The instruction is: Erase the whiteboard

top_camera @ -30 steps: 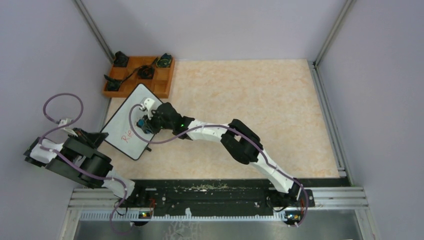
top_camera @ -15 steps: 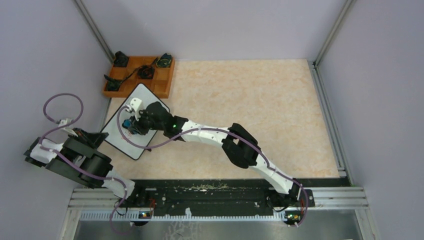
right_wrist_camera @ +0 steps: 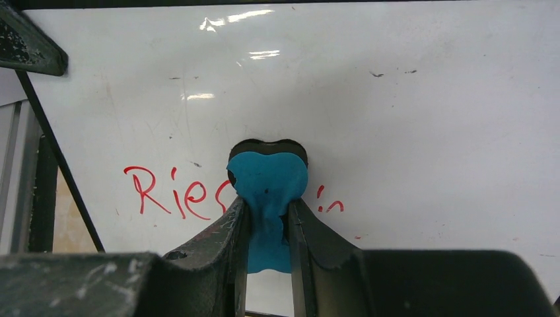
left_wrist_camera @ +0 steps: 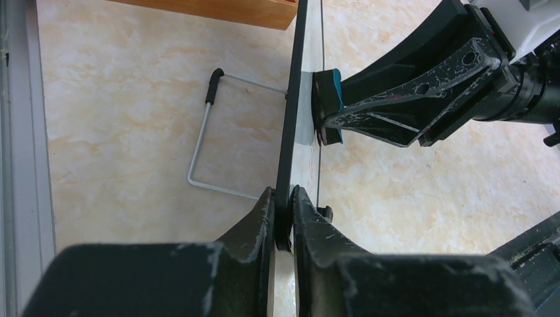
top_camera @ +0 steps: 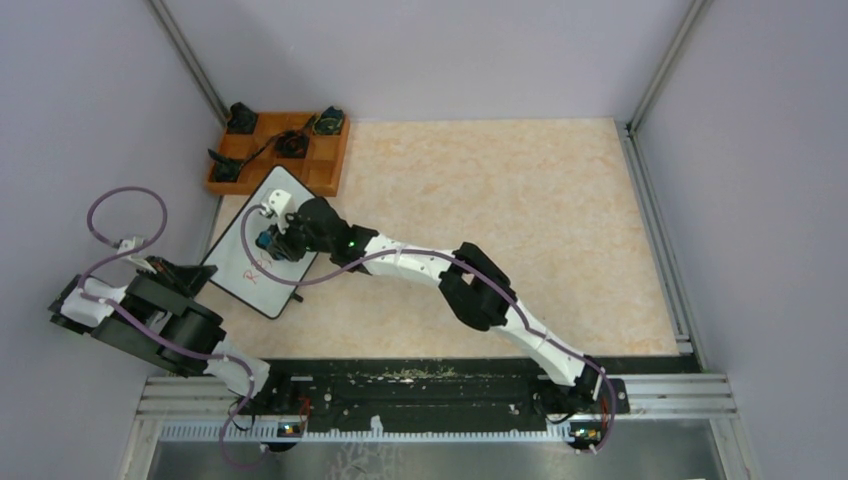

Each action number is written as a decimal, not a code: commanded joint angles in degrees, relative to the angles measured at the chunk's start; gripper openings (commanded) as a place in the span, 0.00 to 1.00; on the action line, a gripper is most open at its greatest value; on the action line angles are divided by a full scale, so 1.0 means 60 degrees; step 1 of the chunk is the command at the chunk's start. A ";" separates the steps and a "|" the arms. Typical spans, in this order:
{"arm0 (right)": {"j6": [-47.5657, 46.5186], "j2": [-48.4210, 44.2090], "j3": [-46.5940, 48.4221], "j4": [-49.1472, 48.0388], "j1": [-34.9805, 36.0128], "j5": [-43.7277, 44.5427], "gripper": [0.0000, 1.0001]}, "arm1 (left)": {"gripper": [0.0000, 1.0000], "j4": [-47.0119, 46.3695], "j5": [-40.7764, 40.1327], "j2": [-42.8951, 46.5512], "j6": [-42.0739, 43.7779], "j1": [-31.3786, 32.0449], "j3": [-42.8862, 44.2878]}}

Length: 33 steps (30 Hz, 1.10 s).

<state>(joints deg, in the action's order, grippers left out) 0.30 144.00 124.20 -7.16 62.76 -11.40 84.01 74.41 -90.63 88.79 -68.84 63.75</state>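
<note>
**Whiteboard: position and grip status**

Whiteboard (top_camera: 237, 268) stands at the far left of the table (top_camera: 520, 210), just near of the orange tray (top_camera: 322, 172). In the left wrist view the board appears edge-on, with a bent wire stand (left_wrist_camera: 200, 146) behind it resting on the table.

Left gripper (left_wrist_camera: 282, 198): jaws pressed onto the board's black edge, one finger on each face. In the top view this gripper (top_camera: 197, 276) meets the board at its near-left side.

Right gripper (right_wrist_camera: 266, 206): jaws pinched on a blue eraser (right_wrist_camera: 267, 173) with a black backing. The eraser is pressed flat against the board's white face (right_wrist_camera: 429, 132). In the top view this gripper (top_camera: 274, 240) sits over the middle of the board, its arm reaching across from the near right.

Board surface: red writing (right_wrist_camera: 173, 193) reading "Rie" lies left of the eraser. Small red marks (right_wrist_camera: 330, 205) lie just right of it. The eraser covers the part between. The far half of the face is white, with faint smudges.
</note>
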 commanded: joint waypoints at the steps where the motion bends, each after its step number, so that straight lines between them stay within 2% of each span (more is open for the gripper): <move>1: -0.0005 0.0287 0.0500 -0.0057 -0.0473 0.0559 0.00 | 0.00 -0.0496 -0.0832 -0.0039 0.0582 -0.0100 -0.0121; 16: 0.0228 0.0184 0.0407 -0.0120 -0.1190 0.0359 0.00 | 0.00 -0.0505 -0.0844 -0.0069 0.0590 -0.0114 -0.0115; 33: 0.0601 -0.0303 -0.0522 -0.1013 0.0257 -0.0289 0.00 | 0.00 -0.0496 -0.0883 0.0082 0.0533 -0.0099 -0.0165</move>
<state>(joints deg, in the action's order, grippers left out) 1.63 144.07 122.13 -9.87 60.34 -8.45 84.03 74.30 -90.63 88.75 -68.95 63.70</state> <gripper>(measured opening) 0.238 0.159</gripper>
